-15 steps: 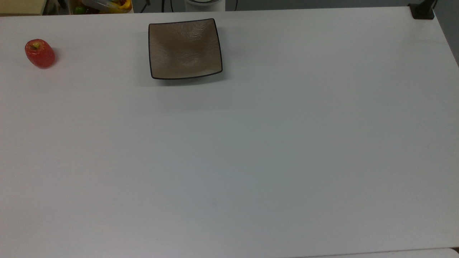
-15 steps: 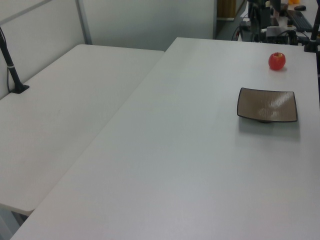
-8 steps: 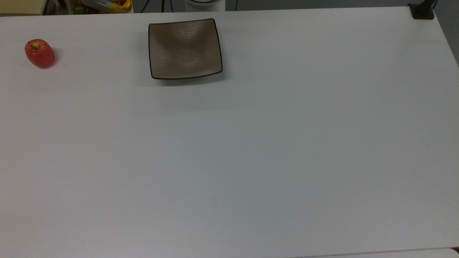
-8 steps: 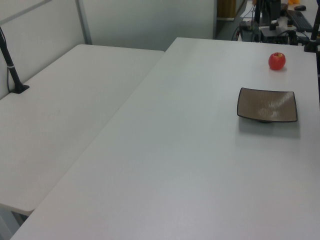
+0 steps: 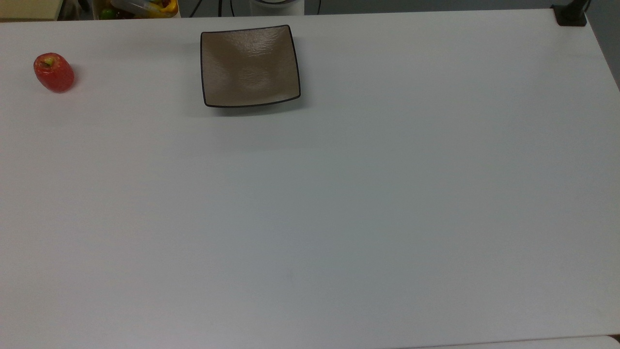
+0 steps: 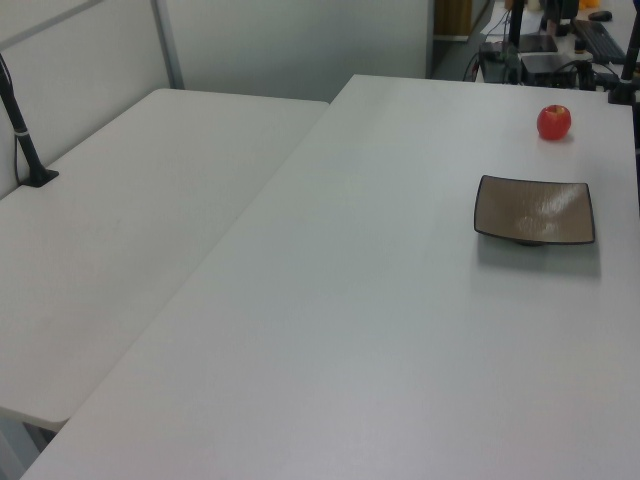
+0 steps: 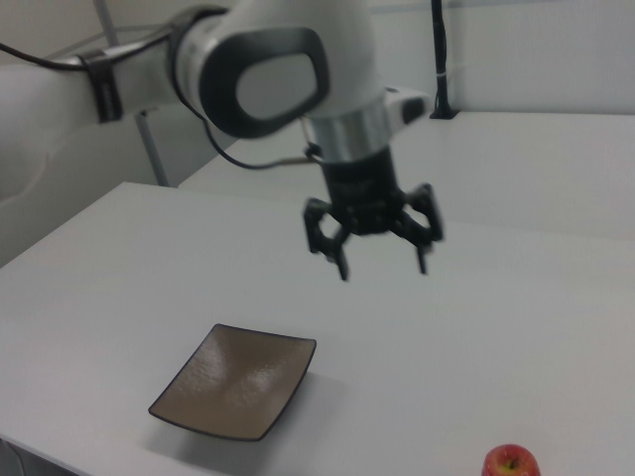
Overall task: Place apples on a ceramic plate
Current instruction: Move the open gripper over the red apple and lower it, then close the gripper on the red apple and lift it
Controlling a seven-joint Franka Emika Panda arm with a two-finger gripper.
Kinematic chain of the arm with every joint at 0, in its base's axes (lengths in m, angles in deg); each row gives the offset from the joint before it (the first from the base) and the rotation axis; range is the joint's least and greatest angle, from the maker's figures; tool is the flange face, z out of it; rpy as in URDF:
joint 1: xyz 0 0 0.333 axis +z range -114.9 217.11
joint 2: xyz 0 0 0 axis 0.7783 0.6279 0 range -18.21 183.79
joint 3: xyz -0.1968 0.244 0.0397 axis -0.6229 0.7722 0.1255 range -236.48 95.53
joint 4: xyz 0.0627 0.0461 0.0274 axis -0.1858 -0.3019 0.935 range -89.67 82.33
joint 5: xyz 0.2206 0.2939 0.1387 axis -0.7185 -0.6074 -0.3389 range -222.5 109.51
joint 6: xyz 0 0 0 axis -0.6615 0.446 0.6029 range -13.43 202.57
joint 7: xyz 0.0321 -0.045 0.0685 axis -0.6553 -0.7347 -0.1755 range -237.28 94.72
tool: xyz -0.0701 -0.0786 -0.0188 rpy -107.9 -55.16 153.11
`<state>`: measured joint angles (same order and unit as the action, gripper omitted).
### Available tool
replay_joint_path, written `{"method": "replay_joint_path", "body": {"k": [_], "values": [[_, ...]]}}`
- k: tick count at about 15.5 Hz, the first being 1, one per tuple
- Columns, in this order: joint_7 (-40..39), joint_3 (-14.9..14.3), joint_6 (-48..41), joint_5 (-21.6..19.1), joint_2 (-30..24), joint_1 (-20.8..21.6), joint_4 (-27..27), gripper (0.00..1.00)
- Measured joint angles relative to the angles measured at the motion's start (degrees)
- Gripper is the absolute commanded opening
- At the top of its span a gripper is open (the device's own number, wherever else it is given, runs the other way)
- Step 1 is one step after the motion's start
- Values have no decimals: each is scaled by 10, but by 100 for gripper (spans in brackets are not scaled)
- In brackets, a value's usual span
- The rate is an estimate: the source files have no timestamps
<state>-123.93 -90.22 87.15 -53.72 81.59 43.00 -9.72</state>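
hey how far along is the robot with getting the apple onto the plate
Nothing is done yet. The apple sits on the white table, well apart from the ceramic plate, which holds nothing. In hand: the gripper hangs open and empty in the air, above the table, in the right view. Left to do: reach the apple, grasp it, carry it over and set it on the plate.

White table under me: bare, matte, wide. A second white table butts against it on the left view's left, seam between them visible. Black post with clamp base stands at that second table's far edge. Black clamp at my table's corner, the top view's upper right. Clear container of yellow and red items beyond the top view's upper edge.
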Motion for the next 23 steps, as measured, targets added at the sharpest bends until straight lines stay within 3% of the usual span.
{"method": "replay_joint_path", "body": {"k": [3,8,15,23], "values": [[-23,-21,55,0,28,-17,-19,100],[-32,-21,153,0,86,-42,-65,100],[-37,-21,213,0,146,-61,-92,100],[-54,-21,343,58,183,-75,-145,100]]}}
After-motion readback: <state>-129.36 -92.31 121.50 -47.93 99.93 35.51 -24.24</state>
